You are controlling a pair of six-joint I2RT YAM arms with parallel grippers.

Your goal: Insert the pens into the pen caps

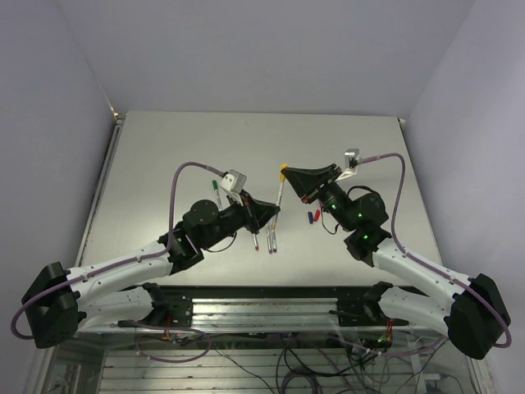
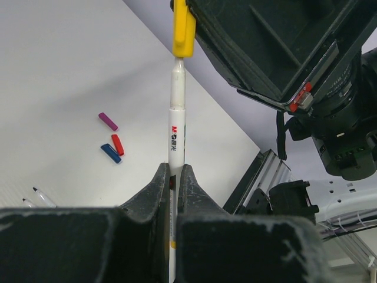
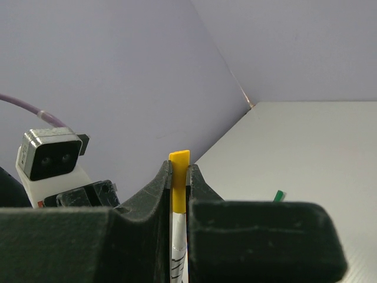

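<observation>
The left gripper point(image 2: 174, 171) is closed tight on the barrel of a white pen point(image 2: 175, 127), its two dark fingers pressed against the barrel on either side. The pen stands up out of them, off the table. The right gripper point(image 3: 178, 168) is likewise clamped, on the yellow cap point(image 3: 178, 174), which sits on the pen's narrow end; from the left wrist the cap point(image 2: 184, 29) shows directly above the pen's neck and in line with it. Seen from above, the two grippers meet near the middle of the table point(image 1: 164, 148), a plain, matt, pale grey-white sheet with a thin metal rim. On it, just beside the right arm, lie a blue cap point(image 2: 110, 153) and a red cap point(image 2: 118, 144), touching or nearly so, with a purple cap point(image 2: 108, 121) close by but apart. Two more pens point(image 1: 263, 237) lie side by side near the left arm, and a pen with a green end point(image 1: 217, 194) rests on the far side of that arm. Bare lilac-grey walls point(image 1: 246, 49) close in the table at the back and both sides. An aluminium rail point(image 1: 262, 308) runs along the near edge by the arm bases, with loose cables below it.
</observation>
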